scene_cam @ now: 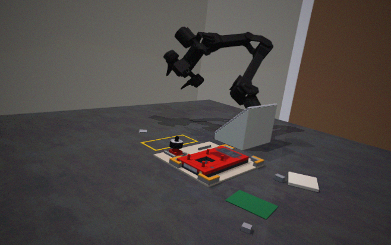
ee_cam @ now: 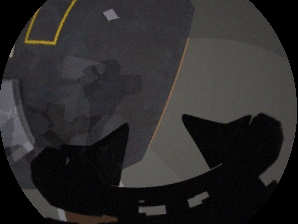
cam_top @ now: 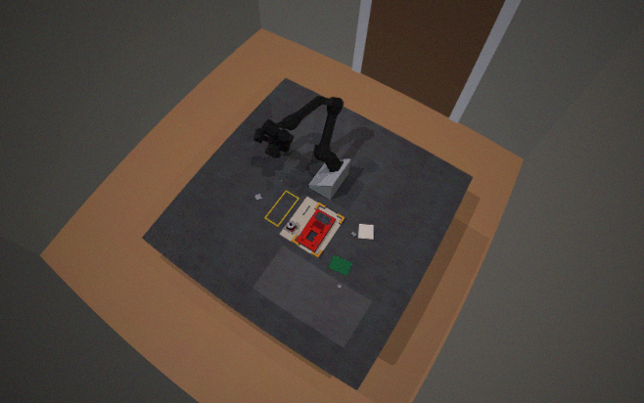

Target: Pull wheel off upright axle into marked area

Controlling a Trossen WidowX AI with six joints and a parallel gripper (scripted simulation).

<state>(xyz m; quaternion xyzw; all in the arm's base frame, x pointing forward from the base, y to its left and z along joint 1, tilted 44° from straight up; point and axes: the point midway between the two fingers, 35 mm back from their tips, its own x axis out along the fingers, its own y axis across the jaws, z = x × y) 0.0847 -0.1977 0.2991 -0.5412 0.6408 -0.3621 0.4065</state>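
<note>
Gripper (cam_top: 264,147) (scene_cam: 173,81) (ee_cam: 156,121) fingers stand wide apart with nothing between them, raised in the air well above the table (cam_top: 210,205) (scene_cam: 89,178) (ee_cam: 150,95) and well apart from the board (cam_top: 306,204) (scene_cam: 190,148). On the board, the wheel (cam_top: 293,225) (scene_cam: 176,144) sits on the upright axle (scene_cam: 176,138), beside the red block (cam_top: 307,239) (scene_cam: 235,160). Just beside the board's wheel side lies the yellow outline (cam_top: 271,209) (scene_cam: 148,146) (ee_cam: 41,42), while the green plate (cam_top: 341,265) (scene_cam: 252,204) and the white tile (cam_top: 366,232) (scene_cam: 303,181) lie near its opposite side.
</note>
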